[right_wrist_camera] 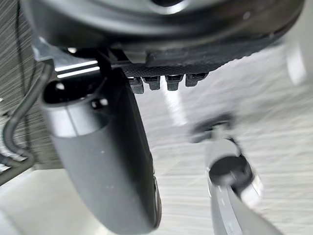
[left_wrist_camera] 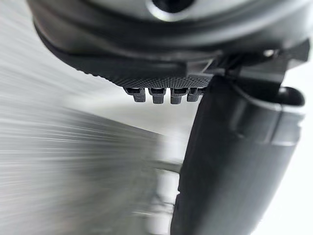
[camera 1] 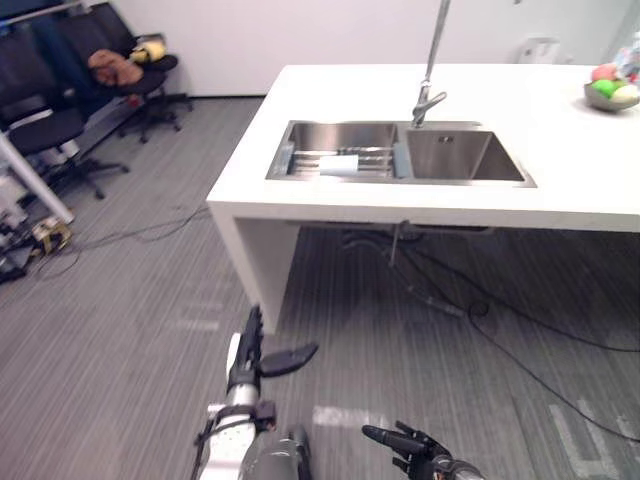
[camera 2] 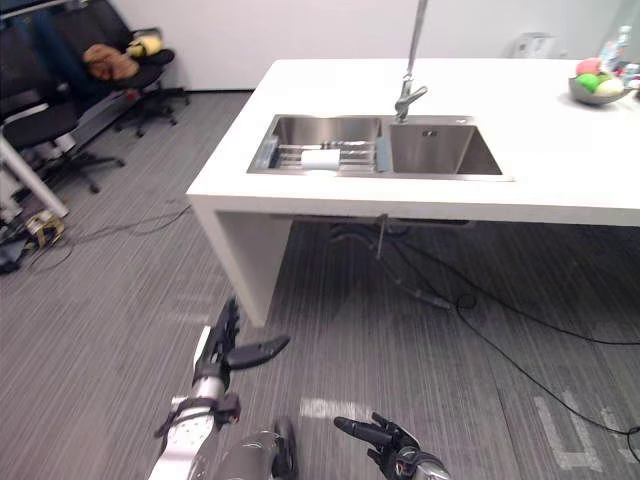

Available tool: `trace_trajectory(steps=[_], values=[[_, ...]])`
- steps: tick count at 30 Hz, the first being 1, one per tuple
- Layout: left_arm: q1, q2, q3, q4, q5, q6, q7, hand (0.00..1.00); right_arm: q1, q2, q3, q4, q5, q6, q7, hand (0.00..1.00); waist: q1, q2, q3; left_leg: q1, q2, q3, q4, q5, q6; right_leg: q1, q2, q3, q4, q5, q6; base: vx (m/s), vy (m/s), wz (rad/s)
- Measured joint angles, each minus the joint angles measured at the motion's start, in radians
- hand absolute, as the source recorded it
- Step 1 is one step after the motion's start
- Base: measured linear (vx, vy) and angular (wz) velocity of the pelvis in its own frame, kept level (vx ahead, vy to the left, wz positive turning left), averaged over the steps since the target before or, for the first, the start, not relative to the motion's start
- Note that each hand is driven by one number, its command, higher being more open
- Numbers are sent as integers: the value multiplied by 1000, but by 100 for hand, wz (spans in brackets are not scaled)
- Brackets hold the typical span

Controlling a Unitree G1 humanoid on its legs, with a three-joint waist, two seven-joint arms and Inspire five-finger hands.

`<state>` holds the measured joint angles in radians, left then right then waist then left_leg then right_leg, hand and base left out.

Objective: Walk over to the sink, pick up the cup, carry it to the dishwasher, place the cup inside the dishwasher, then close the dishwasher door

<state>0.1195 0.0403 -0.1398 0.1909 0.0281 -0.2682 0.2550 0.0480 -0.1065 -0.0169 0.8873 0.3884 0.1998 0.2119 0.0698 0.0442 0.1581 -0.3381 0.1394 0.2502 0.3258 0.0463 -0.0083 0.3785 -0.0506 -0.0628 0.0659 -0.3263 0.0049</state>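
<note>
I am viewing the white table (camera 1: 560, 150), which is standing far ahead. Open floor is lying between us, so I judge the walk to be the current step. The sink (camera 1: 450, 155) is sitting in the table's left half. I am carrying the left hand (camera 1: 243, 368) and right hand (camera 1: 415, 445) low and near, fingers straight and spread, holding nothing, since no grasp is due yet. The cup (camera 1: 338, 165) is lying on the rack in the sink's left basin.
</note>
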Motion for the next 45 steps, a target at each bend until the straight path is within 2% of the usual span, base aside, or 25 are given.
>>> trace_trajectory(steps=[1, 2, 3, 5, 7, 8, 10, 12, 15, 16, 17, 18, 19, 20, 22, 23, 24, 26, 27, 28, 30, 35, 39, 41, 45], values=[[-25, 10, -16, -32, 80, -11, 60, 100, -1, 15, 0, 10, -5, -1, 1, 100, 1, -53, -22, -33, -20, 25, 89, -10, 26, -6, -46, 18, 29, -65, -43, 683, 356, -28], [-54, 21, -24, -90, 194, -19, 147, 100, -10, 22, -9, 28, -25, -19, 2, 100, -9, -96, -38, -58, -59, 47, 135, -80, 85, -47, -97, 45, 112, -67, -36, 697, 326, -5], [-72, 23, -23, -97, 227, -19, 173, 100, -19, 20, -17, 43, -30, -24, -1, 100, -19, -95, -37, -55, -74, 44, 136, -91, 93, -81, -108, 57, 180, -43, -6, 600, 243, 19], [-115, 44, -20, -103, 275, -17, 217, 100, -17, 13, -18, 81, -38, -21, -5, 100, -32, -95, -37, 4, -108, 34, 122, -116, 107, -127, -122, 70, 366, 43, 71, 494, 213, 31], [-136, 92, 0, -163, 289, -10, 281, 100, 12, 31, -18, 67, -38, -35, -19, 100, -35, -99, -39, 164, -137, 40, 49, -178, 102, -294, -155, 89, 814, 297, 233, 698, 283, -5], [-142, 101, 8, -181, 289, -8, 297, 100, 12, 33, -16, 61, -36, -42, -20, 100, -39, -98, -38, 207, -144, 40, 27, -191, 94, -346, -169, 80, 929, 307, 220, 493, 179, -19], [-155, 105, 10, -245, 321, -8, 370, 100, 24, 33, -4, 8, -40, -59, -15, 100, -55, -85, -46, 383, -158, 37, -89, -202, 82, -496, -203, -18, 1107, 248, 111, 449, 121, 2], [-200, 123, -8, -265, 339, -3, 405, 100, 26, 44, -1, -18, -40, -71, -12, 100, -65, -90, -51, 466, -154, 10, -142, -207, 68, -581, -206, -85, 1024, 177, 75, 458, 5, 34], [-246, 143, -15, -267, 372, 48, 407, 100, 32, 74, -16, -62, -48, -68, -10, 100, -89, -82, -47, 537, -109, -24, -152, -249, 0, -617, -161, -141, 607, 150, 51, 494, -143, 44], [-243, 152, -10, -267, 379, 64, 397, 100, 49, 90, -11, -84, -61, -56, -7, 100, -88, -94, -54, 561, -98, -26, -136, -278, -41, -602, -133, -133, 404, 232, 35, 554, -256, 24], [-239, 159, -3, -268, 385, 71, 386, 100, 59, 99, 0, -95, -68, -47, -3, 100, -87, -110, -63, 568, -102, -27, -122, -298, -56, -595, -130, -120, 323, 334, 17, 394, -209, 13], [-229, 155, 12, -264, 401, 75, 366, 100, 67, 101, 16, -108, -79, -40, 6, 100, -87, -99, -70, 583, -86, -30, -92, -338, -65, -586, -117, -116, 315, 345, 24, 479, -245, -6], [-205, 139, 14, -265, 405, 80, 339, 100, 64, 80, 25, -119, -100, -13, 16, 100, -86, -47, -83, 585, -34, -21, -73, -349, -80, -570, -73, -116, 312, 332, 10, 498, -273, -2], [-205, 135, -7, -273, 432, 76, 283, 100, 58, 69, 23, -131, -107, 16, 26, 100, -88, -27, -89, 587, -9, -19, -70, -337, -90, -552, -52, -137, 294, 303, 3, 451, -240, 0], [-214, 146, -35, -280, 463, 63, 228, 100, 55, 68, 23, -131, -112, 34, 31, 100, -88, -23, -91, 591, 5, -17, -80, -318, -102, -546, -40, -150, 291, 287, -6, 300, -198, 14], [-215, 162, -49, -296, 460, 47, 143, 100, 55, 59, 22, -134, -117, 45, 43, 100, -88, -21, -89, 580, 16, -17, -42, -298, -110, -526, -35, -158, 274, 269, -7, 173, -136, 12], [-216, 166, -51, -300, 460, 47, 128, 100, 54, 58, 22, -135, -117, 49, 45, 100, -88, -20, -87, 574, 19, -18, -21, -295, -110, -516, -34, -161, 265, 268, -8, 142, -127, 18], [-233, 220, -78, -338, 429, 35, 15, 100, 69, 39, 21, -148, -117, 55, 66, 100, -86, -8, -82, 454, 77, -28, 282, -251, -104, -407, -30, -188, 167, 279, -9, 161, -124, 30], [-233, 225, -78, -348, 423, 33, 4, 100, 72, 37, 21, -150, -117, 55, 68, 100, -86, -8, -83, 443, 84, -26, 306, -249, -103, -397, -29, -191, 156, 281, -9, 140, -76, 26], [-237, 253, -76, -380, 411, 11, -29, 100, 83, 34, 22, -151, -116, 53, 75, 100, -82, -7, -93, 413, 102, -6, 285, -268, -96, -381, -28, -198, 124, 285, -9, 76, -21, 9], [-270, 307, -71, -414, 385, -23, -94, 100, 86, 7, 20, -129, -116, 51, 75, 100, -75, 13, -112, 405, 107, 39, 123, -236, -83, -380, -24, -196, 102, 290, -1, 124, 18, -3], [-387, 456, -52, -416, 323, -45, -303, 100, 80, -10, -9, -78, -100, 26, 54, 100, -78, 21, -151, 506, 39, 107, -178, -175, -107, -385, -22, -180, 2, 355, 18, 115, 74, -8], [-486, 604, -76, -317, 295, 16, -475, 100, 80, -11, -23, -70, -96, 23, 36, 100, -92, 12, -157, 521, 5, 116, -223, -128, -105, -380, -40, -153, -42, 381, 25, 17, 35, -16], [-584, 672, -104, -238, 221, 87, -576, 100, 77, -10, -24, -70, -96, 27, 43, 100, -109, 12, -158, 521, 2, 115, -238, -122, -104, -379, -35, -154, -58, 392, 21, -16, 8, -2], [-694, 711, -155, -184, 146, 192, -696, 100, 75, -12, -27, -65, -96, 43, 55, 100, -119, 13, -160, 522, 4, 115, -257, -120, -104, -378, -25, -149, -88, 417, 15, -55, -1, -5]])
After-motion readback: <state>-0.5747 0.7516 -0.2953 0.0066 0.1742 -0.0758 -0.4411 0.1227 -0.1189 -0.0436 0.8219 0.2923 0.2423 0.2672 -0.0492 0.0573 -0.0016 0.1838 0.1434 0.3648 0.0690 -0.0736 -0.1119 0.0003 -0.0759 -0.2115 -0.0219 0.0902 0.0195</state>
